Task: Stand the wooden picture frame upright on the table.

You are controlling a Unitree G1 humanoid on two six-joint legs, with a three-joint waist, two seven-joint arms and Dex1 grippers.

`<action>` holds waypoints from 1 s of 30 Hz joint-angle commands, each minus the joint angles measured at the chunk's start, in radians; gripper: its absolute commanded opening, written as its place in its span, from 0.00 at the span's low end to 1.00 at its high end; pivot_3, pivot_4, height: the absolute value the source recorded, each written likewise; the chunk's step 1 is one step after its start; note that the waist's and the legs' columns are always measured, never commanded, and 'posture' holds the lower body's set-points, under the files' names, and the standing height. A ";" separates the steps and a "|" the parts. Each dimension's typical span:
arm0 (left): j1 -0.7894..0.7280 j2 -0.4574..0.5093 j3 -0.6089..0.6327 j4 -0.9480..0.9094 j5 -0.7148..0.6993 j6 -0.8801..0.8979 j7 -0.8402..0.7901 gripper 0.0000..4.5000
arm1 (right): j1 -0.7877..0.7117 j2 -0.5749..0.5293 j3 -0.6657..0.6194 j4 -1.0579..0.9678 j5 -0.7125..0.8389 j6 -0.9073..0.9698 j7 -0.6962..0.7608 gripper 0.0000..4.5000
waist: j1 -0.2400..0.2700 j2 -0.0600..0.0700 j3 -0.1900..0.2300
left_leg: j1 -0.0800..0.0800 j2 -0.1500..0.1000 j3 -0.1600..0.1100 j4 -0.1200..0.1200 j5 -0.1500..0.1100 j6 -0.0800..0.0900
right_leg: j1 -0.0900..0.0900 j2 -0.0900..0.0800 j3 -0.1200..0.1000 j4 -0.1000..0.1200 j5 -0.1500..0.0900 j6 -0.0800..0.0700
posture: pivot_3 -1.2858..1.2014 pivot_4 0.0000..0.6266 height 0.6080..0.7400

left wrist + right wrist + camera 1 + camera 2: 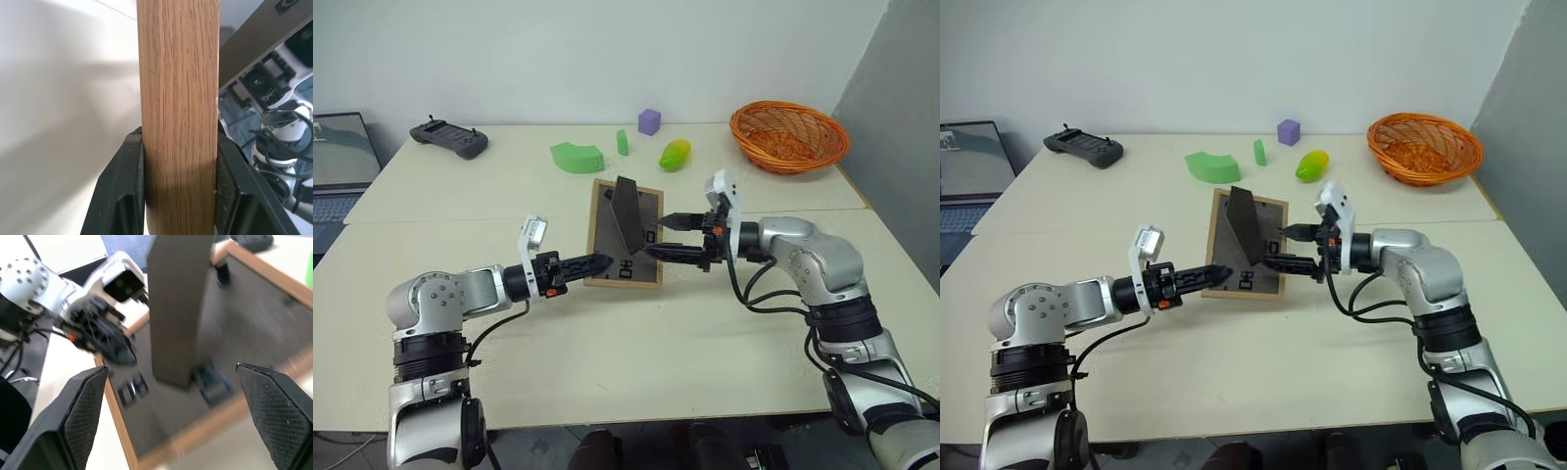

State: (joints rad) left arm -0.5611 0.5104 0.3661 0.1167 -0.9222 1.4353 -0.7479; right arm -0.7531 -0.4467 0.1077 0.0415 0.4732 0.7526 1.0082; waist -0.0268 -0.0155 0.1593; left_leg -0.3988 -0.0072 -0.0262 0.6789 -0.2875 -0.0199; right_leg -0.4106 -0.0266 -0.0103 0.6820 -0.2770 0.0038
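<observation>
The wooden picture frame (625,235) sits at the centre of the head views, over the middle of the table (607,352), just below the seam. Its dark back panel faces the camera and it appears raised and tilted rather than lying flat, though whether its lower edge touches the tabletop cannot be told. The fold-out stand (628,213) juts out from the back panel as a dark wedge, already swung away from it.

The left gripper (597,262) reaches in from the lower left and clamps the frame's lower left edge; in the left wrist view both black fingers (128,186) press against the sides of the light-wood rail, so it is holding the frame. This grip probably steadies the frame while the stand is dealt with.

The right gripper (668,238) comes in from the right, level with the frame's right edge. Its jaws stand wide apart and hold nothing; in the right wrist view the stand (177,308) rises between the two spread fingers (83,416), untouched. Spread like that beside the stand, it seems placed either to adjust the stand or to leave it clear.

Judging from this, the stand is out but the frame is not yet resting on it.

At the top of the head views lie a wicker basket (790,136), green blocks (576,156), a purple cube (649,121) and a black controller (449,139), well apart from the work.
</observation>
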 commanded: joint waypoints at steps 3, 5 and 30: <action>-0.028 -0.013 0.112 -0.002 -0.097 0.120 0.052 0.30 | 0.078 -0.111 0.016 0.033 -0.214 -0.556 0.058 0.99 | 0.001 0.000 0.000 | 0.000 0.000 0.000 0.000 0.000 0.000 | 0.000 0.000 0.000 0.000 0.000 0.000 | 0.52 0.24 1.00; -0.015 -0.015 0.122 -0.020 -0.131 0.168 0.072 0.30 | 0.094 -0.133 0.068 0.151 -0.401 -0.983 -0.017 0.99 | 0.000 -0.001 0.000 | 0.000 0.000 0.000 0.000 0.000 0.001 | 0.000 0.000 0.000 0.000 0.000 0.000 | 0.52 0.24 1.00; 0.075 -0.008 0.077 -0.011 -0.670 0.138 0.485 0.30 | -0.272 -0.051 0.384 0.706 -1.585 -1.805 -1.455 0.70 | -0.005 -0.002 0.001 | 0.002 0.000 0.002 0.000 0.004 -0.008 | 0.000 0.000 0.002 0.000 0.000 0.000 | 0.52 0.24 1.00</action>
State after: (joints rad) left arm -0.4888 0.4931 0.4575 0.1279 -1.5291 1.5876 -0.2796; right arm -0.9808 -0.4946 0.4887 0.7396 -1.1117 -1.0740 -0.3913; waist -0.0316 -0.0179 0.1604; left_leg -0.3969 -0.0070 -0.0239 0.6792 -0.2830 -0.0278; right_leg -0.4101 -0.0263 -0.0081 0.6823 -0.2770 0.0039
